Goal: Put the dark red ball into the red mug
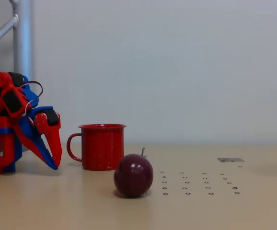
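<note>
The dark red ball (133, 175) rests on the tan table, glossy and plum-coloured, with a small stem at its top. Just behind it and to its left stands the red mug (102, 146), upright, its loop handle pointing left. My red and blue gripper (56, 164) hangs at the far left, its fingertips pointing down close to the table, left of the mug's handle and apart from it. The two fingers lie close together with nothing between them.
A grid of small dark rings (198, 183) marks the table to the right of the ball. A small flat grey piece (230, 159) lies farther back right. A metal frame post (22, 38) rises behind the arm at the left.
</note>
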Controlling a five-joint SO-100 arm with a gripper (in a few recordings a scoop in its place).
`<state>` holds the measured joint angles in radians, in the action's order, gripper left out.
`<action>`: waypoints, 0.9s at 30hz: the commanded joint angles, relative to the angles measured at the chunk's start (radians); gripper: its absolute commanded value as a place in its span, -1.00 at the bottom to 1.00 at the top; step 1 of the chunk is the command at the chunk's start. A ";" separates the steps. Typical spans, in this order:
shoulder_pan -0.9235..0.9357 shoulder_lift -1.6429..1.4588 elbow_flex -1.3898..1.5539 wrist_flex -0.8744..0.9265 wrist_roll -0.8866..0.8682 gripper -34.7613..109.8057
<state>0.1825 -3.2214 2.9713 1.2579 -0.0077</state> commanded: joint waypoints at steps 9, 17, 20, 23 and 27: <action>0.060 0.037 -0.055 -0.138 0.192 -0.55; 0.196 0.357 -0.265 -0.368 0.687 -0.55; 0.264 0.417 -0.316 -0.449 0.715 -0.55; 0.325 0.505 -0.420 -0.445 0.773 -0.55; 0.416 0.574 -0.509 -0.456 0.930 -0.55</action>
<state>0.5599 -2.6446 2.5479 0.8345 0.8053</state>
